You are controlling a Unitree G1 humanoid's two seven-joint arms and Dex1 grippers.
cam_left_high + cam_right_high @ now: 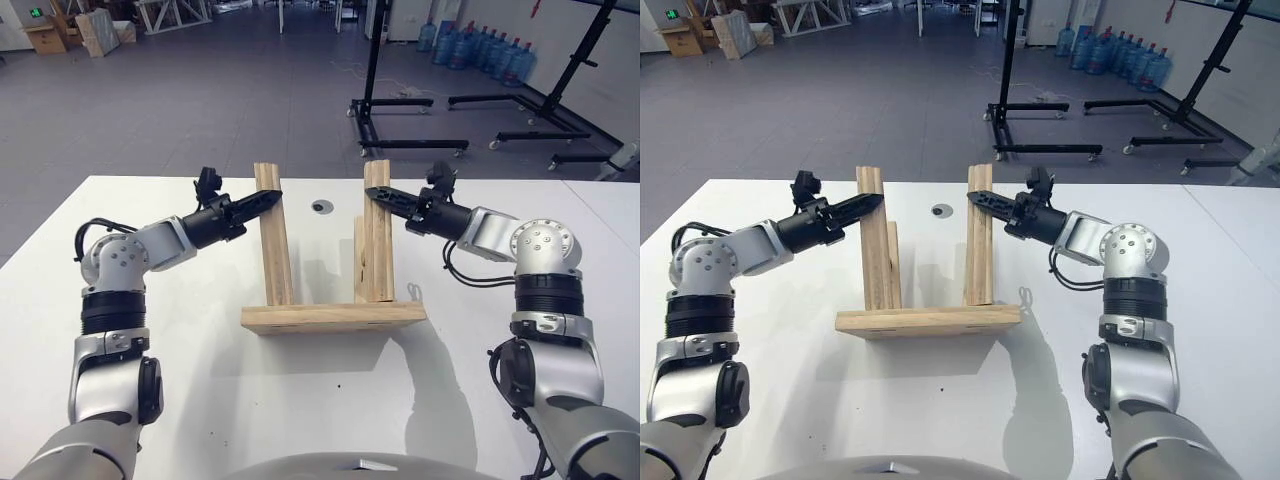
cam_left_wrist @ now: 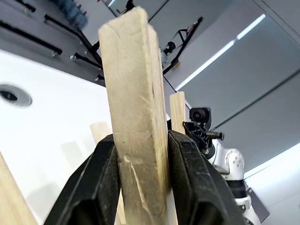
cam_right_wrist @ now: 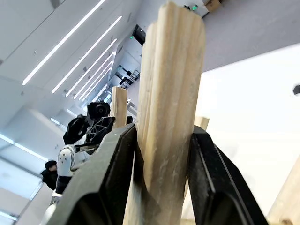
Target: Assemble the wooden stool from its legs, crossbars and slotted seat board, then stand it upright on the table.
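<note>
The stool is tipped over on its side at the centre of the frame on the white table (image 1: 200,390); the seat board (image 1: 333,318) is tilted on its edge and the legs are held up. The left gripper (image 1: 268,198) is pinching the top of the left leg (image 1: 273,255), its fingers (image 2: 91,187) closed narrow on the wood from both sides; the right gripper (image 1: 373,194) is doing the same on the right leg (image 1: 377,250), its fingers (image 3: 213,187) pressing on each flank of the post. Shorter pieces are standing just beside each leg; whether those are crossbars, I cannot tell.

By my reading, the turn-over is the step in hand. Doing it well is asking both arms to lift together, keeping the legs parallel so nothing is prying loose from the slots; rolling the board over slowly; keeping the grip firm so the wood is not slipping; and landing every foot flat, away from the round hole (image 1: 321,207) at upper centre.
</note>
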